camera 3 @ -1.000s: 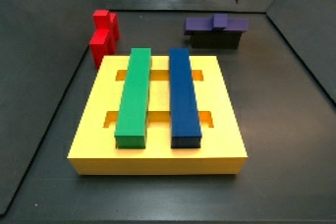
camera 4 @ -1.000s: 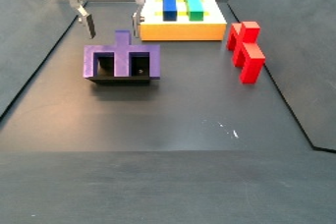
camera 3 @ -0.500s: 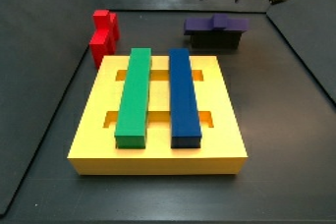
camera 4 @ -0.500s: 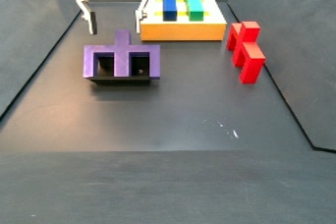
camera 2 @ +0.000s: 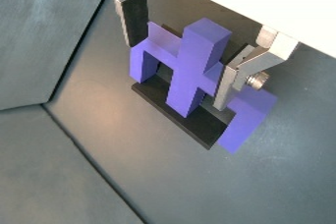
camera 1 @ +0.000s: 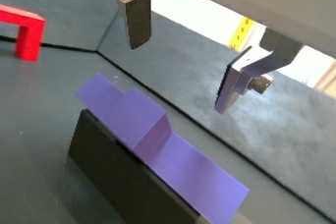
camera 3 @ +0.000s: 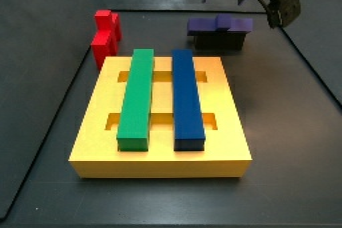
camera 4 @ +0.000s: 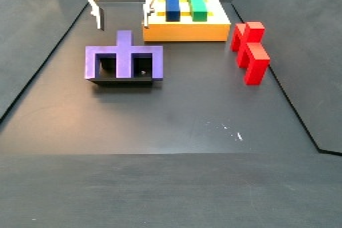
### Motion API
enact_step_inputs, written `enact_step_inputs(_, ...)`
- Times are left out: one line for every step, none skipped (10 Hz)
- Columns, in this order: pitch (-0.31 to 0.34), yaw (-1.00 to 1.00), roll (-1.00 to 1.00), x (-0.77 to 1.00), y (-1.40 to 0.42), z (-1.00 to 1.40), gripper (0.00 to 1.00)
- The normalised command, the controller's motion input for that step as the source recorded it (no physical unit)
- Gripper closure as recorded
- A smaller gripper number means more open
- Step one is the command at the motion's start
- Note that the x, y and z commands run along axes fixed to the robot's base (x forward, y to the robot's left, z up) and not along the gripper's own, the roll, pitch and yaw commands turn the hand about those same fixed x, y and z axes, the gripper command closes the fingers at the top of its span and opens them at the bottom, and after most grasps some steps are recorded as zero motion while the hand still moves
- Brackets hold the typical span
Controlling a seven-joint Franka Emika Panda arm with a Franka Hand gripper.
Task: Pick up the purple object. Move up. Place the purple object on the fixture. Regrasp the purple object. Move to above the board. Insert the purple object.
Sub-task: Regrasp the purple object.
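The purple object [camera 4: 124,62] is a wide notched block with a centre prong. It rests on the small black fixture [camera 4: 124,81], away from the board. Both also show in a side view, the purple object [camera 3: 221,24] and the fixture [camera 3: 218,41]. My gripper [camera 4: 122,14] hangs above the purple object, open and empty. In a wrist view my gripper [camera 2: 187,46] has one finger [camera 2: 132,17] on each side of the purple object [camera 2: 191,66], above it and apart from it. The yellow board [camera 3: 160,158] carries a green bar [camera 3: 138,92] and a blue bar [camera 3: 187,97].
A red stepped block [camera 3: 103,37] stands beside the board's far left corner, and it shows in a side view [camera 4: 250,50] to the right of the fixture. Grey walls enclose the dark floor. The board [camera 4: 187,32] lies behind the fixture there.
My gripper has moved sideways above the purple object, still open. The purple object has stayed on the fixture.
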Motion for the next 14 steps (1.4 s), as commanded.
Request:
enact_step_inputs(0.0, 0.37, 0.62, 0.07, -0.26, -0.13, 0.0)
enact_step_inputs(0.0, 0.31, 0.67, 0.05, -0.21, -0.13, 0.0)
enact_step_inputs(0.0, 0.19, 0.5, 0.0, -0.17, -0.11, 0.0)
enact_step_inputs(0.0, 0.1, 0.38, -0.01, -0.15, -0.04, 0.0)
enact_step_inputs(0.0, 0.0, 0.01, 0.0, 0.0, 0.0, 0.0)
enact_step_inputs(0.0, -0.03, 0.0, 0.09, 0.0, -0.17, 0.0)
enact_step_inputs(-0.369, -0.14, -0.12, 0.01, 0.0, -0.53, 0.0)
enact_step_inputs(-0.449, -0.05, -0.2, -0.01, 0.0, -0.49, 0.0)
enact_step_inputs(-0.337, 0.0, -0.1, -0.11, 0.0, -0.32, 0.0)
enact_step_inputs(-0.169, 0.0, 0.0, -0.11, 0.0, -0.19, 0.0)
enact_step_inputs(0.0, -0.03, 0.26, -0.07, -0.03, -0.12, 0.0)
enact_step_inputs(0.0, -0.11, 0.44, 0.0, -0.13, -0.1, 0.0)
enact_step_inputs(0.02, -0.18, 0.4, 0.0, -0.11, -0.13, 0.0)
enact_step_inputs(0.017, -0.19, 0.31, 0.0, -0.04, -0.12, 0.0)
